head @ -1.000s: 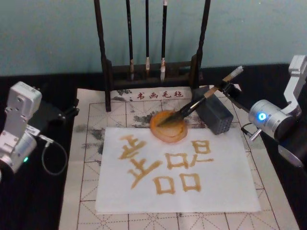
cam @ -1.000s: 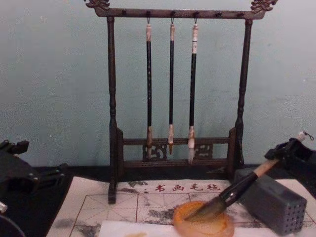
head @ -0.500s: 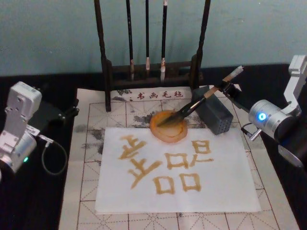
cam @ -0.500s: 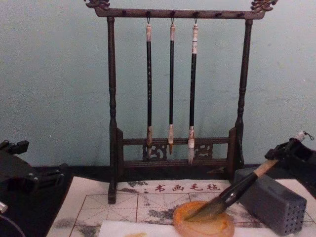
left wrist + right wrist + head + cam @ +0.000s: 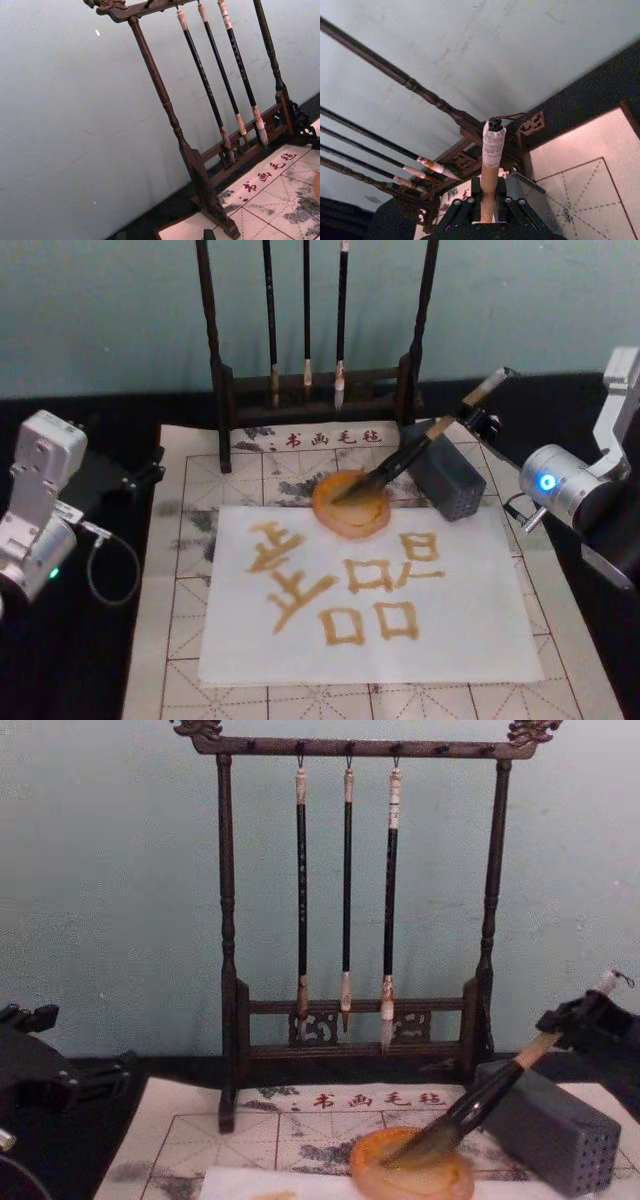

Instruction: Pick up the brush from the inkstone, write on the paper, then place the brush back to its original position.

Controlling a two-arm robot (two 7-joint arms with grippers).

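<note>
Wooden brush (image 5: 405, 455), glossy translucent inkstone (image 5: 350, 527), matt paper (image 5: 480, 620)

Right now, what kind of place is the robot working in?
Probably a calligraphy desk: a rack of hanging brushes, a gridded felt mat under paper with brushed characters, and the right hand holding the brush in the inkstone.

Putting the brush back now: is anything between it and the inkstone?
Nothing visible. The brush tip already lies in the inkstone, its handle slanting over the grey block, the right gripper shut on its upper end. The left gripper sits parked at the left.
</note>
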